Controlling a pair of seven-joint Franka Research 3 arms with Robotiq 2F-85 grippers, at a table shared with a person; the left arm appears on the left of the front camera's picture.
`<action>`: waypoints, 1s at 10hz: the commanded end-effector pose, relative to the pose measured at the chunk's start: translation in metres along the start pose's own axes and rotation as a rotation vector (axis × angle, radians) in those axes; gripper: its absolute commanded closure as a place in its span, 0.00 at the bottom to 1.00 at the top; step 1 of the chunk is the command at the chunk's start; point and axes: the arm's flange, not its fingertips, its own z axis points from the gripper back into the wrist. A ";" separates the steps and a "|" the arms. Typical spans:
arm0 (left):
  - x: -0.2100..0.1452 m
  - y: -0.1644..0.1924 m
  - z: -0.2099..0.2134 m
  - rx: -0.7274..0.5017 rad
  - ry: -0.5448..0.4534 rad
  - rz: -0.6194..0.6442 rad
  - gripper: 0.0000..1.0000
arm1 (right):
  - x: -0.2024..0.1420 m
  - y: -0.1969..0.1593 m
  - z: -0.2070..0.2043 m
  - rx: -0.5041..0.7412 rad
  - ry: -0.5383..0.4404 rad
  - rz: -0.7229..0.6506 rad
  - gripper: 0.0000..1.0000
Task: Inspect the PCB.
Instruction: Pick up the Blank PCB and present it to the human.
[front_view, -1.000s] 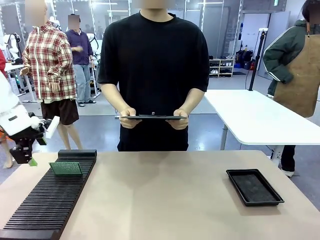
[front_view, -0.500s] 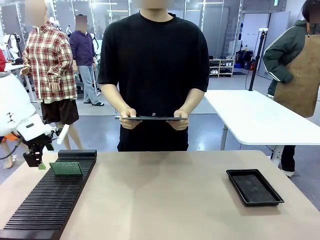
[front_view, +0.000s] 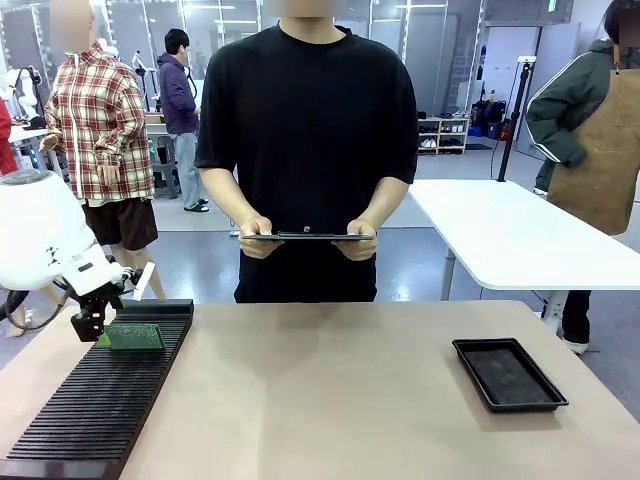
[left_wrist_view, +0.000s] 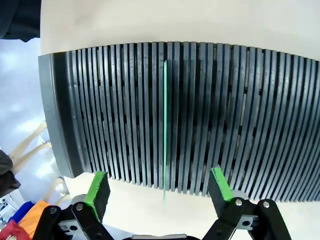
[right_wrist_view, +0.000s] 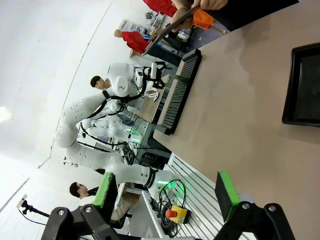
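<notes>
The green PCB (front_view: 132, 337) stands on edge in a slot near the far end of the black slotted rack (front_view: 100, 400). My left gripper (front_view: 94, 333) hovers just left of it, open and holding nothing. In the left wrist view the PCB (left_wrist_view: 165, 135) is a thin green line running between the two green-padded fingers (left_wrist_view: 98, 186), a little beyond their tips, which are apart from it. My right gripper (right_wrist_view: 165, 196) is open and empty, well away from the table (right_wrist_view: 235, 135).
A person at the far side holds a dark clipboard (front_view: 305, 236) level in both hands. A shallow black tray (front_view: 508, 373) lies at the right of the table. The rack (left_wrist_view: 165, 110) fills the table's left side. A white table (front_view: 520, 235) stands behind on the right.
My left arm has swung rightward from beyond the table's left edge, bringing its open gripper up to the PCB in the rack. The person and clipboard have stayed still.
</notes>
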 end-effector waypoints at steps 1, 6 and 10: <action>-0.001 0.007 -0.011 0.003 -0.011 0.019 0.00 | 0.001 0.001 0.000 0.012 -0.007 0.008 0.00; -0.002 0.008 -0.019 -0.033 0.010 0.015 0.62 | 0.001 0.001 0.000 0.012 -0.007 0.008 0.00; -0.002 0.007 -0.019 -0.053 0.028 0.018 1.00 | 0.001 0.001 0.000 0.012 -0.007 0.008 0.00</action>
